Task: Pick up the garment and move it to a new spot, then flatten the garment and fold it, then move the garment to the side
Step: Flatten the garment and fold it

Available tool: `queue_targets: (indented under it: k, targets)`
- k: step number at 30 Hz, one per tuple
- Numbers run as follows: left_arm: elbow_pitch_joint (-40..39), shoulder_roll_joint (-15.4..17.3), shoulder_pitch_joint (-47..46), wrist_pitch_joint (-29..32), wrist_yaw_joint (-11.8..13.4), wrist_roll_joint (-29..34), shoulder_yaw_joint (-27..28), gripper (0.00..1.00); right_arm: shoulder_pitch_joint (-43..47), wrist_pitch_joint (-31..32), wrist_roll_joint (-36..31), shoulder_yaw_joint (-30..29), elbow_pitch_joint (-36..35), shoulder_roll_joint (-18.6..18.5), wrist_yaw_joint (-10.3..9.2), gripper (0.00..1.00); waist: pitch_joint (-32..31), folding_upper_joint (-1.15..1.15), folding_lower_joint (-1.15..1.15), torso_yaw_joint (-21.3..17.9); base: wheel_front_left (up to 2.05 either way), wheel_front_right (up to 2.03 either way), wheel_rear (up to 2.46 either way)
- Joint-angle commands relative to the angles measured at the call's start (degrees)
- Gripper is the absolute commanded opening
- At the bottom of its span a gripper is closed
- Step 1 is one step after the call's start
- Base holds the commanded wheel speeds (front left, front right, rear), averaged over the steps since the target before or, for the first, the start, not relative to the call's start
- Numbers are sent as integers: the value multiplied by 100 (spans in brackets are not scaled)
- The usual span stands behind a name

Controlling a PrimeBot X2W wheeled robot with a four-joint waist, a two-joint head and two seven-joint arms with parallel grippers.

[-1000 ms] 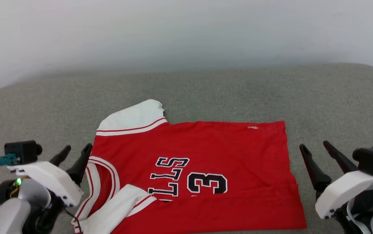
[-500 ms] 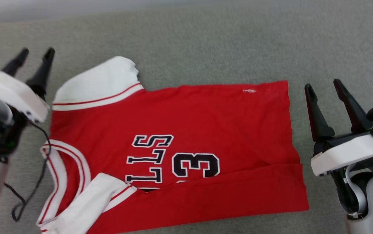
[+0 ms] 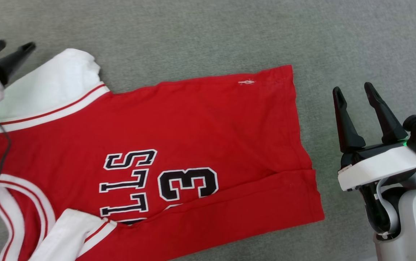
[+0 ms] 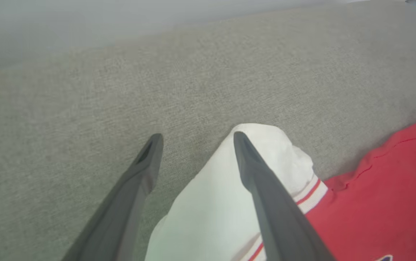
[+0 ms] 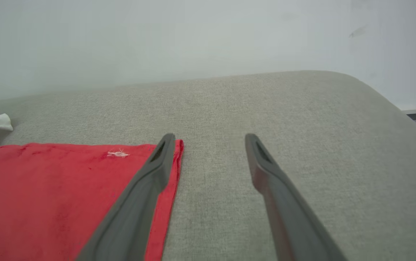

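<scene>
two tools, both spread wide and empty. left tool (image 3: 11, 47) hangs at the far left corner, one finger over the white short sleeve (image 4: 208, 203); can't tell if it touches. right tool (image 3: 353, 90) sits just beside the hem edge, holding nothing. red jersey-style shirt with striped trim and black number print (image 3: 179, 127) lies spread on the grey woven cushion (image 3: 229, 32), collar to the left, hem to the right. progress guess: placed and mostly flattened. near long edge looks turned over in a band, near sleeve lying across the body. not yet done: far-side fold, crosswise folds, move to the side.
</scene>
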Motion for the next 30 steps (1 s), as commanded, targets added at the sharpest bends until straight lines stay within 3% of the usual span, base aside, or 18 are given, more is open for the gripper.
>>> queue_targets:
  k: [1, 8, 16, 17, 18, 19, 20, 21, 25, 30]
  targets:
    - [-3, 74, -46, 109, -9, -81, -30, 100, -35, -30, 55, 14, 14, 39, -2, 100, 92, 0, -1, -101, 0, 0, 0]
    - [248, 465, -19, 1197, 65, -548, -213, 100, -27, -118, 195, 94, 110, 92, -2, 100, 269, 0, -1, -303, 0, 0, 0]
    - [629, 346, 343, 1667, 276, -779, -402, 100, -111, -166, 358, 213, 233, 116, -2, 100, 398, 0, -1, -434, 0, 0, 0]
    - [640, 303, 397, 1785, 285, -815, -450, 63, -127, -171, 369, 211, 244, 118, -2, 100, 398, 0, -1, -440, 0, 0, 0]
    - [638, 267, 441, 1908, 301, -846, -506, 37, -150, -171, 378, 203, 251, 121, -2, 100, 399, 0, -1, -443, 0, 0, 0]
    - [617, 242, 467, 2020, 300, -871, -567, 31, -171, -164, 402, 196, 255, 123, -2, 100, 399, 0, -1, -443, 0, 0, 0]
    - [588, 193, 482, 2084, 297, -916, -589, 11, -186, -152, 420, 186, 259, 125, -2, 100, 400, 0, -1, -440, 0, 0, 0]
    - [571, 119, 500, 2135, 318, -998, -580, 0, -195, -144, 422, 176, 260, 126, -2, 100, 399, 0, -1, -434, 0, 0, 0]
    - [472, -42, 574, 2185, 365, -1112, -582, 0, -280, -76, 546, 215, 293, 129, -2, 100, 391, 0, -1, -390, 0, 0, 0]
    - [440, -78, 434, 1779, 274, -966, -501, 0, -382, 35, 608, 198, 334, 93, -2, 100, 284, 0, -1, -307, 0, 0, 0]
